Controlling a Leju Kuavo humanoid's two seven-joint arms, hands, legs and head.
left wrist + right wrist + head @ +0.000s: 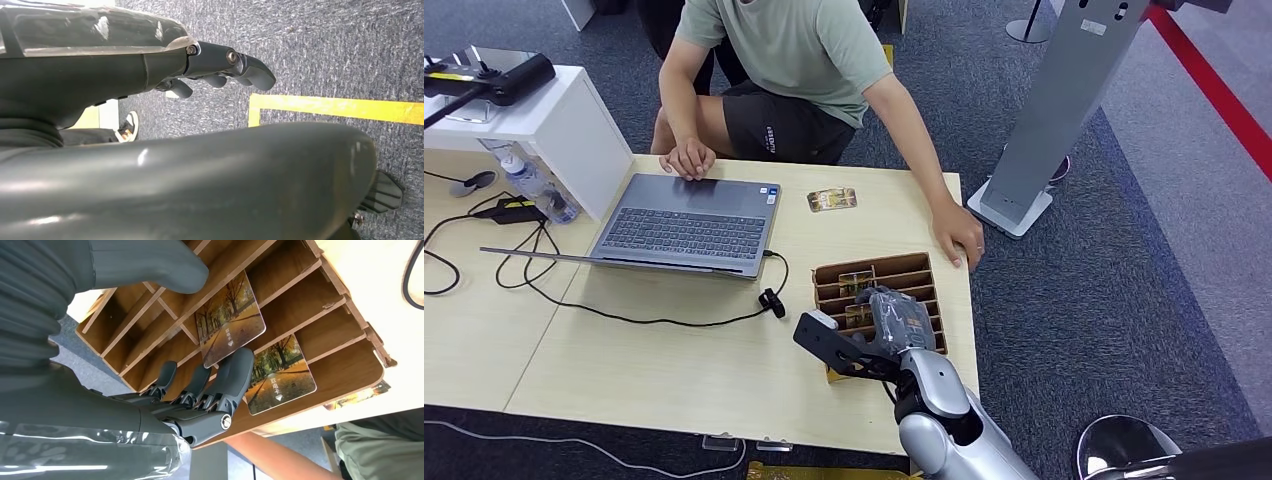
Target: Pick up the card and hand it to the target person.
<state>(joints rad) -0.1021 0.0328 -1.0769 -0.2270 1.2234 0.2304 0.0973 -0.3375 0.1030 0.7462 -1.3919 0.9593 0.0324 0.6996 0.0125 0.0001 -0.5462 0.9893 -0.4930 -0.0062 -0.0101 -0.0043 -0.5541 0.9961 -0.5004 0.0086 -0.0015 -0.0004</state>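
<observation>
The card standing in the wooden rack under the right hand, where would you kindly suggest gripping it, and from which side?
Probably by its free upper edge, coming from the open top of the wooden rack. The card leans in a slot with dividers either side, so only that protruding end is reachable; thumb on the picture face, fingers behind.

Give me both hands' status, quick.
Left hand: holds nothing, fingers loosely curled, hanging above the carpet.
Right hand: in the wooden card rack, thumb and fingers around a card; grasp not confirmed.

Chinese characters "取电卡" on each card [231, 320] face
</observation>
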